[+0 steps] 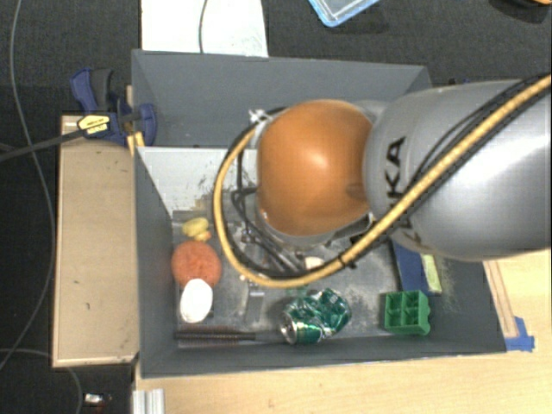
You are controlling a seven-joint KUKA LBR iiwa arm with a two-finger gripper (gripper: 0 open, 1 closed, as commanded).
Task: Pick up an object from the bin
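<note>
Several small things lie on the floor of the grey bin (362,352). Closest, along the front wall, is a thin dark stick (216,336). Just behind its right end sits a crumpled green and silver can (316,316). To the right of the can, a bit apart, stands a green block (405,311) with square holes on top. On the left is a white egg shape (196,301), and a fuzzy orange ball (197,261) touches it from behind. Behind the ball lies a little yellow thing (197,228). On the right, behind the green block, a flat blue piece (409,270) lies near the wall.

The big silver arm (470,179) comes in from the right. Its round orange cover (312,175) hangs over the middle of the bin, and a yellow cable (226,198) loops round it. The jaws are down under the cover. I cannot tell if they are apart or together, or if they hold anything. The can, just in front, and the ball, to the left, are the nearest things to them.
</note>
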